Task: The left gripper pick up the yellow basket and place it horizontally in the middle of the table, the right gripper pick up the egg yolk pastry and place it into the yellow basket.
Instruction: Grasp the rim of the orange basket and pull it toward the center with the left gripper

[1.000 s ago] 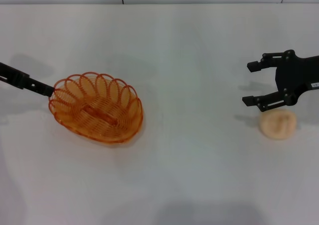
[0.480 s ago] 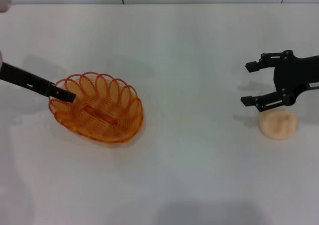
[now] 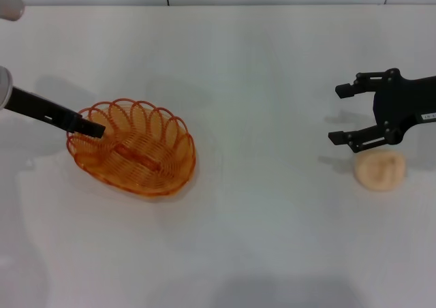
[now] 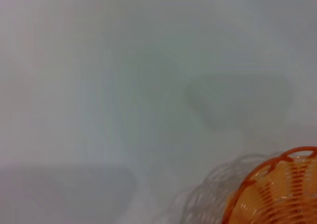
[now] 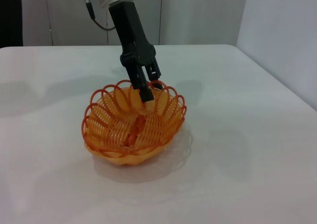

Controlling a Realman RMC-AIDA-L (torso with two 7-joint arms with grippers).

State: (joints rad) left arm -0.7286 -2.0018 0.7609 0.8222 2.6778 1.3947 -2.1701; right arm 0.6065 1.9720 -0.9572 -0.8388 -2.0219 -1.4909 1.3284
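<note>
The yellow basket (image 3: 133, 148) rests on the white table (image 3: 259, 63) at the left of the head view. My left gripper (image 3: 95, 128) reaches in from the left, and its fingers are starting to close around the basket's left rim. The right wrist view shows it (image 5: 149, 87) straddling the far rim of the basket (image 5: 133, 127), one finger inside and one outside. The left wrist view shows only a piece of the basket rim (image 4: 277, 194). The egg yolk pastry (image 3: 380, 170) lies at the right. My right gripper (image 3: 336, 114) hovers open just behind and left of the pastry, not touching it.
A wall edge runs along the table's back (image 3: 204, 1). Bare tabletop lies between the basket and the pastry.
My left gripper has moved right, from just outside the basket's left edge onto its rim. The basket, pastry and right gripper have barely moved.
</note>
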